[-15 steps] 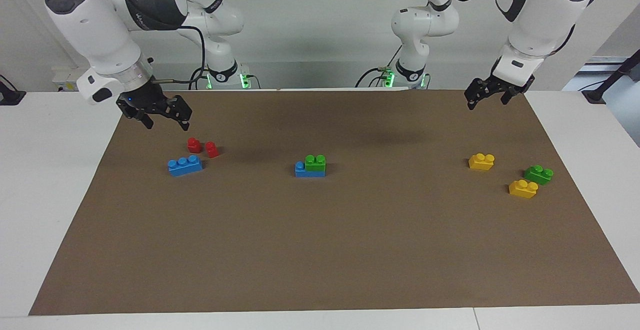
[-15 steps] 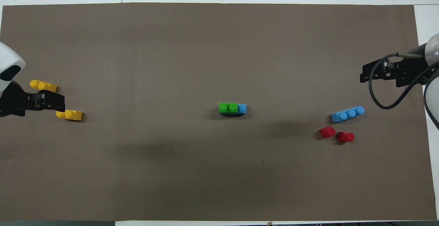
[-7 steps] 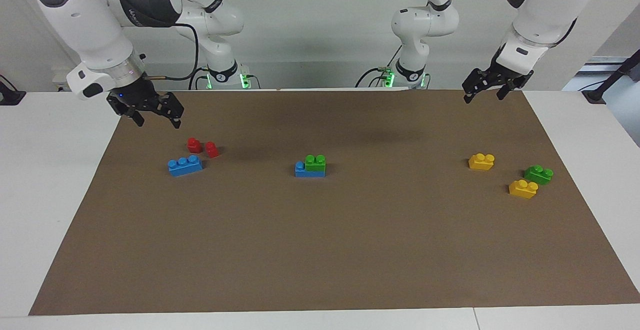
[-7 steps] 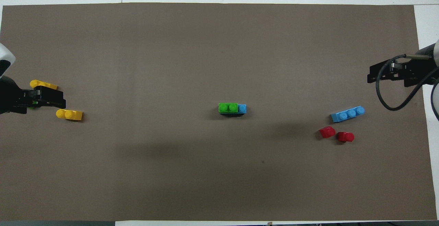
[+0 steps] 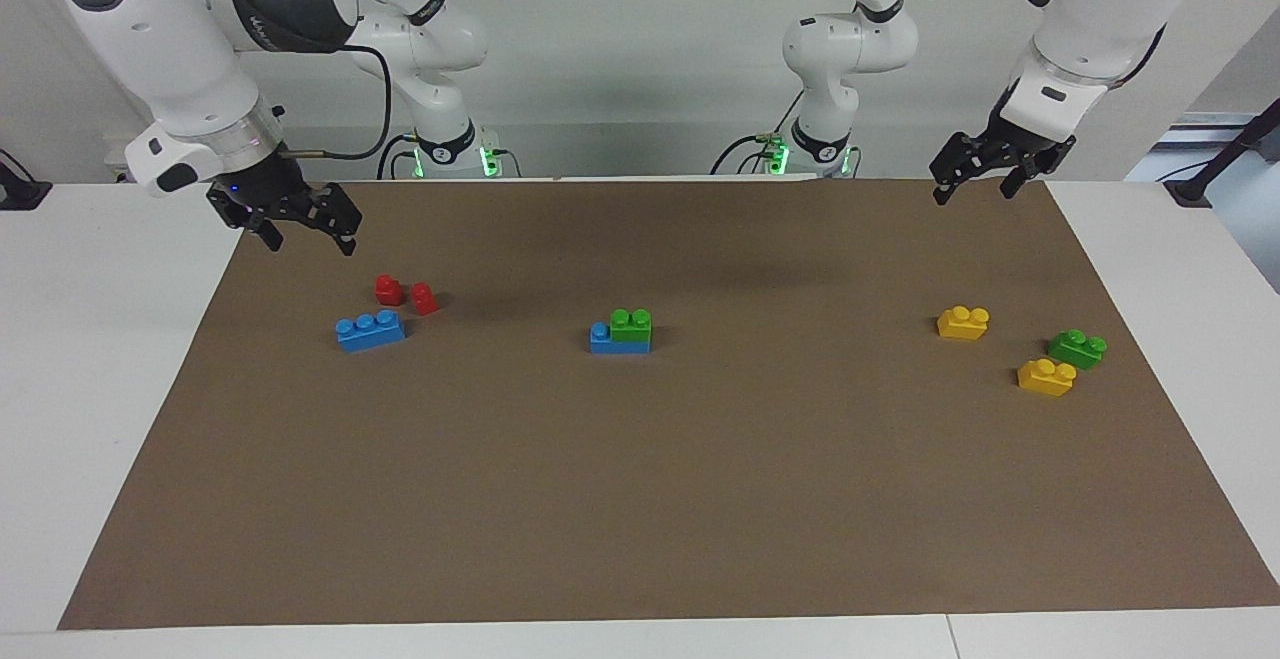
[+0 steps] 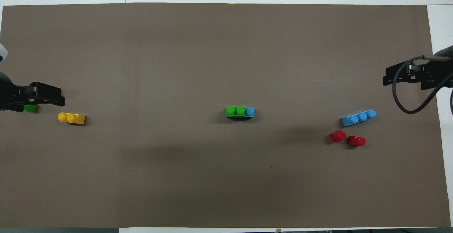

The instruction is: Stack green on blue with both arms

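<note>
You see a white table [image 5: 100,339] covered by a brown mat [image 5: 640,499]. In the mat's middle lies a blue brick [image 5: 605,339] carrying a green one. Toward the right arm's end lie another blue brick [image 5: 370,330] and two red pieces [image 5: 405,294]. Toward the left arm's end lie two yellow bricks [image 5: 963,323] and a green brick [image 5: 1077,348].

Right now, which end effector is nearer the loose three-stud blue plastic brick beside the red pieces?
Right. The right end effector hangs above the mat's edge by that blue brick; the left end effector is at the other end.
</note>
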Robot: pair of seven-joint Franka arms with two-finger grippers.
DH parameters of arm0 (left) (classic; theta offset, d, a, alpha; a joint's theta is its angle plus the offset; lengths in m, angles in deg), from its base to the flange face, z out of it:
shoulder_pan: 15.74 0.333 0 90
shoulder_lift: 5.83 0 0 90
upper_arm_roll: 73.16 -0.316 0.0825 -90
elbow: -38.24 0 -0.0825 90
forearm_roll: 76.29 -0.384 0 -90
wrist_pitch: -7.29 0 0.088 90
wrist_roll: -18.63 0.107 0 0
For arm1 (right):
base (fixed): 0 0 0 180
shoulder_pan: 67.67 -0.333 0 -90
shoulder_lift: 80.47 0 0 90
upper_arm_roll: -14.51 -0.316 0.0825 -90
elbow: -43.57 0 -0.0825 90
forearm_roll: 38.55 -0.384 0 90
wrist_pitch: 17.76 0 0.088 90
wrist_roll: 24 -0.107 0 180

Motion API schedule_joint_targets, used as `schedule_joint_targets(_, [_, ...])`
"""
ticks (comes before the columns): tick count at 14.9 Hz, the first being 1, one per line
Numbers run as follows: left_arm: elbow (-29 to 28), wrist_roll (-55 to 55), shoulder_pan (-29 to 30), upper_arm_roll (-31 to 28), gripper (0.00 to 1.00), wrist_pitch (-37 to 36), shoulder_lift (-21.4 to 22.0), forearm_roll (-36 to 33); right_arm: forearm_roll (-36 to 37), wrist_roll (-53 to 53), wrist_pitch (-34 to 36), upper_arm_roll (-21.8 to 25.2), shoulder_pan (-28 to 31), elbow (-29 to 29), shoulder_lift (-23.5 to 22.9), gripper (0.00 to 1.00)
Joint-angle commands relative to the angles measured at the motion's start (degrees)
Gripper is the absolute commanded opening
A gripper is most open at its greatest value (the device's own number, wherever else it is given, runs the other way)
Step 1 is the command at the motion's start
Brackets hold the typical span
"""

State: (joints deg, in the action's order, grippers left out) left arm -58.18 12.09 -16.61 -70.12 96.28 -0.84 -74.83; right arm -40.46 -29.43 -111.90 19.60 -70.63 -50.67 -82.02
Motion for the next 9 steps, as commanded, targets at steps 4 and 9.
schedule_joint_targets(4, [0.8,6.8,0.8,0.5,1.0,-1.1,-0.6,0.7,0.0,1.3,1.4,-0.5,0.7,-0.1,0.9,1.0])
schedule_joint_targets(9, [0.8,6.6,1.0,0.5,1.0,-0.9,-0.5,0.8,0.0,1.3,1.7,-0.5,0.7,-0.2,1.1,1.0])
